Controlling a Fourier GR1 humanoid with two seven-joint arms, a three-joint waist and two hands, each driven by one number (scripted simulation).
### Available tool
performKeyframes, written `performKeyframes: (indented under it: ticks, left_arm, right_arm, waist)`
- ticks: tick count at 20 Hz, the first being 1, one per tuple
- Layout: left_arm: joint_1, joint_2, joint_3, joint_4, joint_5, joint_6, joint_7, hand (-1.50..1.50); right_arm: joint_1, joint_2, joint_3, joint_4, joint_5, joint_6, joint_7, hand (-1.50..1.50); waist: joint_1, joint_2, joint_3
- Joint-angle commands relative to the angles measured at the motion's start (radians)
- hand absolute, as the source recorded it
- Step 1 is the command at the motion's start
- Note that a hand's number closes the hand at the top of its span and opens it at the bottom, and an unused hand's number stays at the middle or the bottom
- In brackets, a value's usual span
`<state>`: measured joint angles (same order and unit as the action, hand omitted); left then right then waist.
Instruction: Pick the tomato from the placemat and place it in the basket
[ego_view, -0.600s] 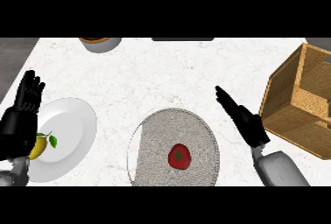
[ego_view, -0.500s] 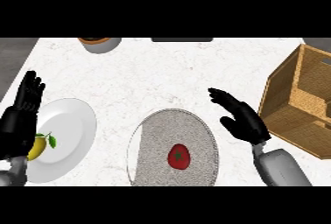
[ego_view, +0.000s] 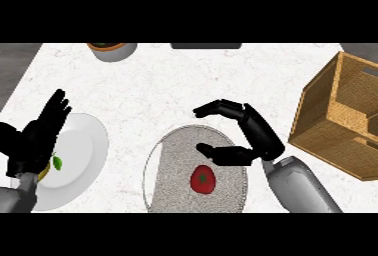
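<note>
Nearest, at the lower edge, two grey forearms come into view. Between them lies the round grey placemat (ego_view: 177, 150), and on its lower half sits the red tomato (ego_view: 203, 179) with a small green stem patch on top. Nothing is touching the tomato.

Just above and to the right of it is the right hand (ego_view: 251, 137). Its thumb (ego_view: 221, 154) stretches out over the placemat, near the tomato but apart from it, while the fingers arch over the placemat's upper right rim with their tips bent toward the thumb. The hand is spread in a wide claw and holds nothing.

At the left edge the left hand (ego_view: 37, 137) rests with straight fingers pointing up, lying over the left rim of a white plate (ego_view: 85, 150). A yellow fruit with a green leaf (ego_view: 52, 164) shows on that plate, partly hidden by the hand.

Farther right, well apart from the placemat, stands the woven basket (ego_view: 325, 110), tilted in the view. At the far edge of the white counter (ego_view: 162, 80) sit a grey plant pot with an orange rim and a dark flat object (ego_view: 207, 45).
</note>
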<state>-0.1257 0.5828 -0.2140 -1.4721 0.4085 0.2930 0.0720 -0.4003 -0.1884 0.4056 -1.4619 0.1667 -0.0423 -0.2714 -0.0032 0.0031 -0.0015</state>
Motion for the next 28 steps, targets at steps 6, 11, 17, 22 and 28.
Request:
performKeyframes:
  ticks: [6, 11, 17, 22, 28]
  left_arm:
    - [-0.069, -0.006, 0.010, 0.065, 0.023, -0.056, 0.079, 0.00]
    - [-0.084, -0.003, 0.025, 0.101, 0.024, -0.067, 0.077, 0.00]
    - [-0.027, -0.005, 0.037, 0.116, 0.026, -0.076, 0.033, 0.00]
    - [-0.035, -0.049, 0.006, 0.104, -0.005, -0.044, 0.039, 0.00]
    - [-0.065, -0.036, 0.027, 0.098, 0.000, -0.055, 0.064, 0.00]
  right_arm:
    - [-0.052, 0.186, 0.394, -0.098, 0.324, -0.444, 0.430, -1.50]
    - [-0.234, 0.188, 0.362, -0.079, 0.419, -0.226, 0.850, -1.50]
    - [-0.413, 0.070, 0.283, -0.057, 0.566, 0.055, 1.196, -1.50]
    - [-0.559, 0.097, 0.152, -0.187, 0.408, 0.378, 1.459, -1.50]
    - [-0.500, 0.061, 0.055, -0.284, 0.140, 0.565, 1.544, -1.50]
  waist:
    - [0.003, -0.011, 0.000]
    - [-0.016, -0.021, -0.004]
    - [-0.034, -0.036, -0.006]
    - [-0.024, -0.021, -0.001]
    - [-0.032, -0.018, 0.001]
